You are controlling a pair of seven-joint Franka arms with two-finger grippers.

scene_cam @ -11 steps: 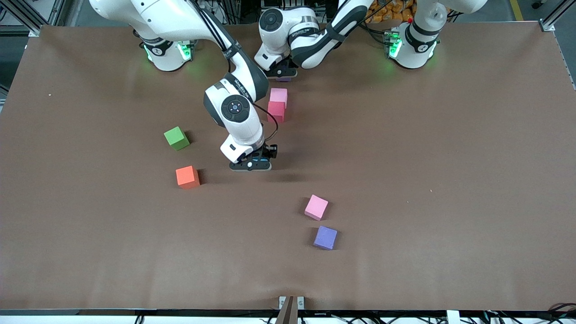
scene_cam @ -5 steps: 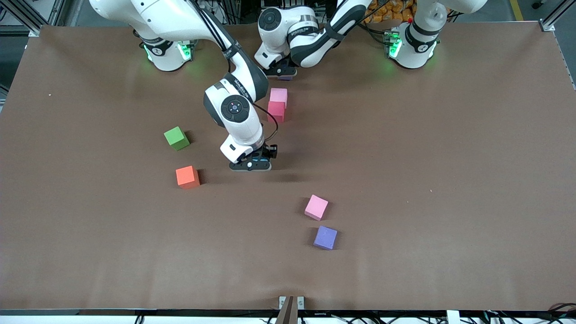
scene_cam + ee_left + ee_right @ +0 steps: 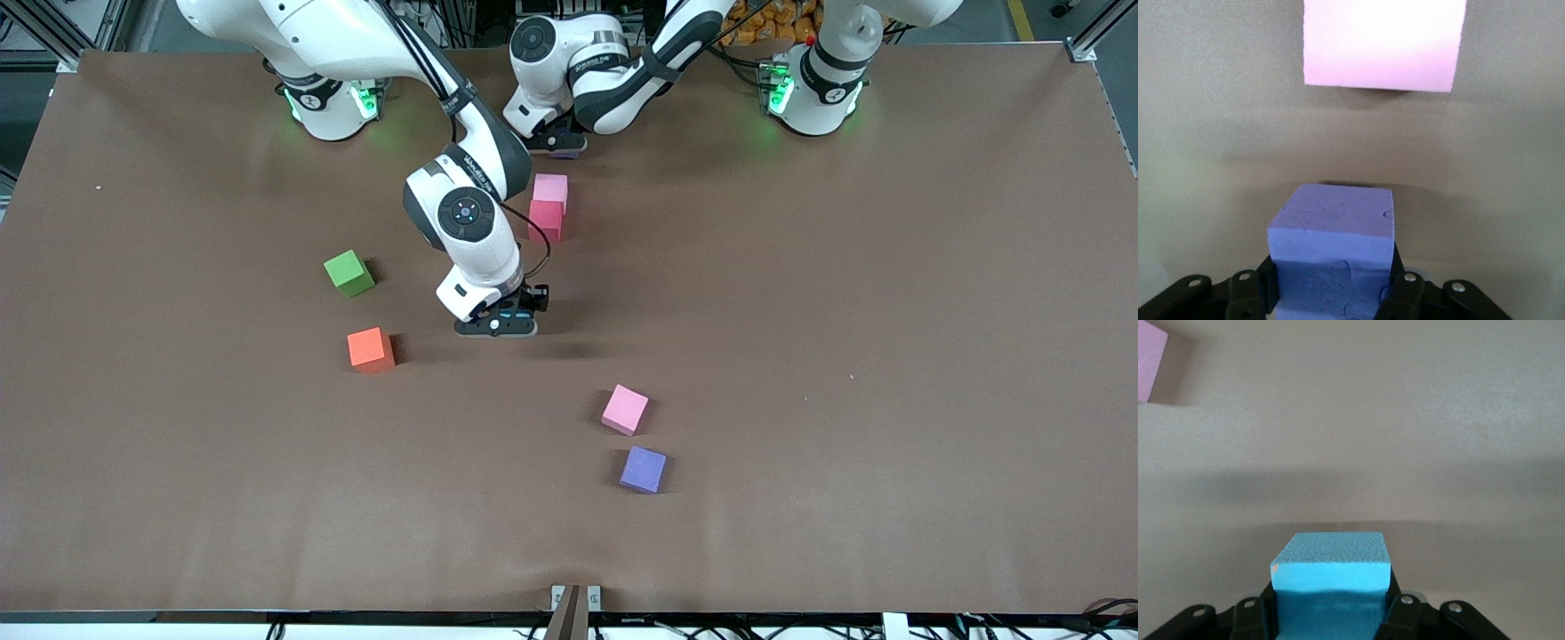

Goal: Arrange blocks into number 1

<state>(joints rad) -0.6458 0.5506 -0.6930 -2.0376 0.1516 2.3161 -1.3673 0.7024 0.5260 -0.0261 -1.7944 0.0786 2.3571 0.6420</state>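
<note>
left tool (image 3: 1331, 293): clamped on purple block (image 3: 1331, 230), low over table (image 3: 800, 311) just beside pink block (image 3: 550, 188) and red block (image 3: 545, 219) | right tool (image 3: 1331, 613): clamped on light blue block (image 3: 1330, 577), low over table between orange block (image 3: 370, 348) and loose pink block (image 3: 625, 409) | green block (image 3: 348, 272), second purple block (image 3: 643, 468): being left apart on table
</note>
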